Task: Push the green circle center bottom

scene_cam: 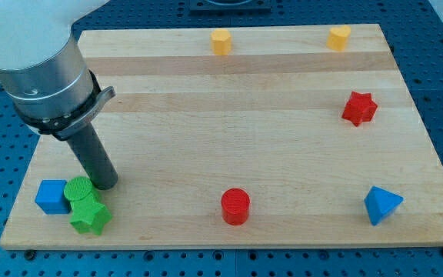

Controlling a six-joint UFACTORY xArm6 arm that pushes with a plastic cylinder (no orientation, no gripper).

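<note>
Eight small coloured blocks sit on the pale wooden board (229, 100), and three of them crowd its bottom left corner. The green circular block (76, 188) is one of these, a short ribbed cylinder lying close to the board's left edge and a little above its bottom edge. A blue cube (51, 196) is just beside it toward the left edge, apparently touching, and a green star-shaped block (90, 216) presses against it from below, toward the bottom edge.

The arm carries no fingers or jaws at all, so nothing opens, closes or grips; it ends in a straight dark rod whose tip (104, 185) rests on the board right against the green circle's right side, slightly above its centre.

That relation decides the coming move. The middle of the bottom edge lies well to the right of the green circle, roughly where a red cylinder (235, 206) stands, yet the tip is on that same right side. Pushing from here would likely drive the circle into the blue cube. The tip probably needs to travel around to the circle's left or upper-left, a tight spot given the cube and star.

Other blocks lie well apart: two yellow blocks (220, 41) (338, 37) along the top edge, a red star (359, 108) near the right edge, and a blue triangular block (381, 205) in the bottom right corner.
</note>
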